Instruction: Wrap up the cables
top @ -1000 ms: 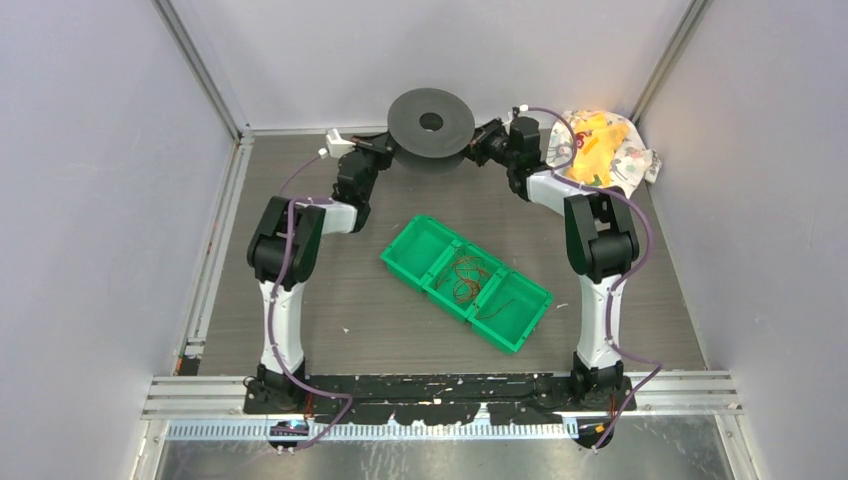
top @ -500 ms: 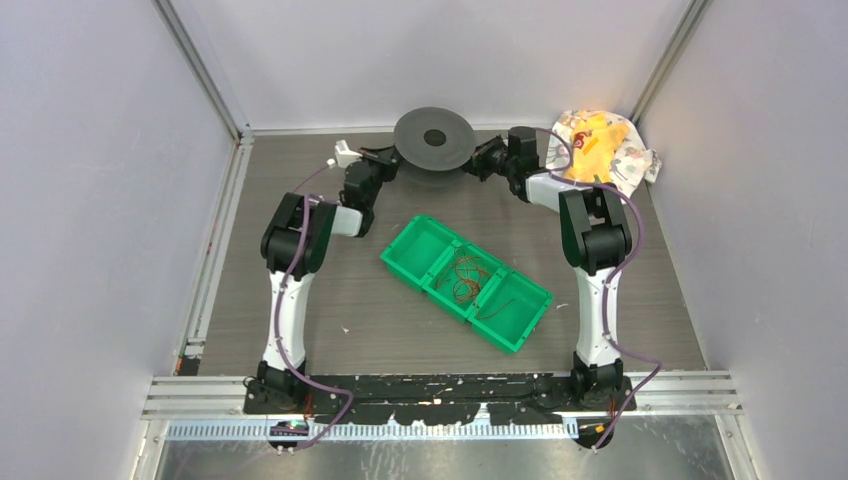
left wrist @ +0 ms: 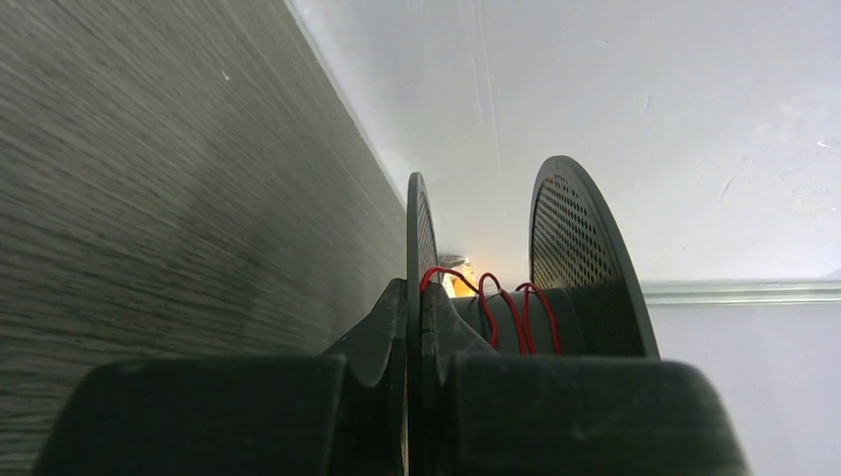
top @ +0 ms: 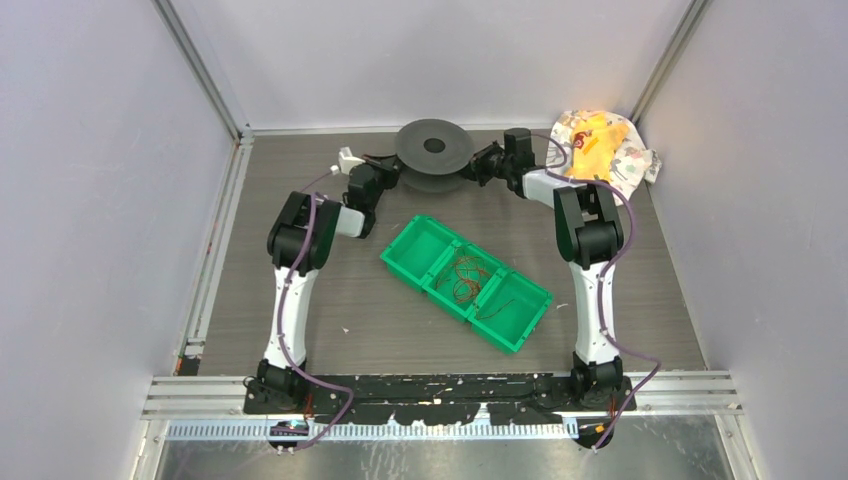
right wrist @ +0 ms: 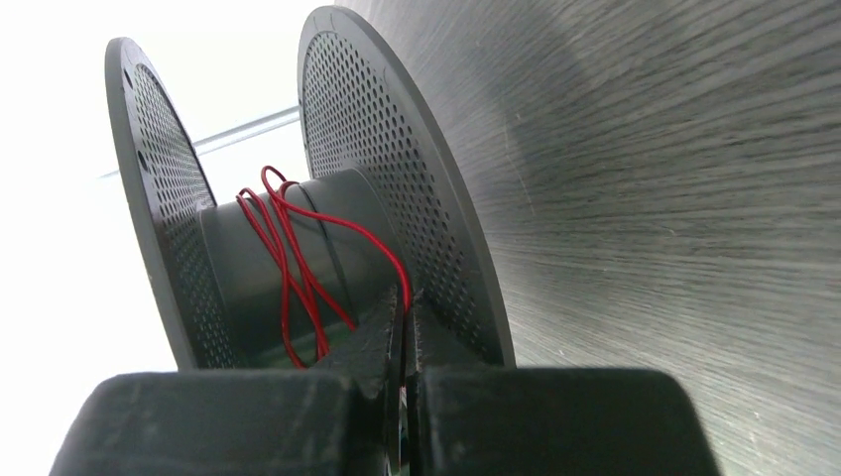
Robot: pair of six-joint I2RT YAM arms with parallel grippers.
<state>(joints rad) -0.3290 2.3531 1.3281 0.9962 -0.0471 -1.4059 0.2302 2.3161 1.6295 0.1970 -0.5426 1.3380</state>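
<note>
A black spool [top: 433,148] sits at the far middle of the table, held by my left gripper. My left gripper [top: 392,171] is shut on the rim of one flange [left wrist: 413,238]. My right gripper [top: 480,165] is shut on a strand of red cable. Thin red cable [left wrist: 506,312] is wound in a few turns round the spool's core [right wrist: 288,268], and one strand runs down between the right fingertips [right wrist: 405,302]. More red cables [top: 468,280] lie in loose curls in the middle compartment of a green tray [top: 412,268].
The green tray has three compartments and lies diagonally mid-table. A crumpled yellow and white bag [top: 605,145] lies at the back right corner. The back wall is just behind the spool. Metal rails run along the table's left and near edges.
Both arms have moved down, the left lowering the spool towards the table; it sits lower and looks smaller in the top view. Both grippers stay shut, the left on the spool and the right on the red cable.
</note>
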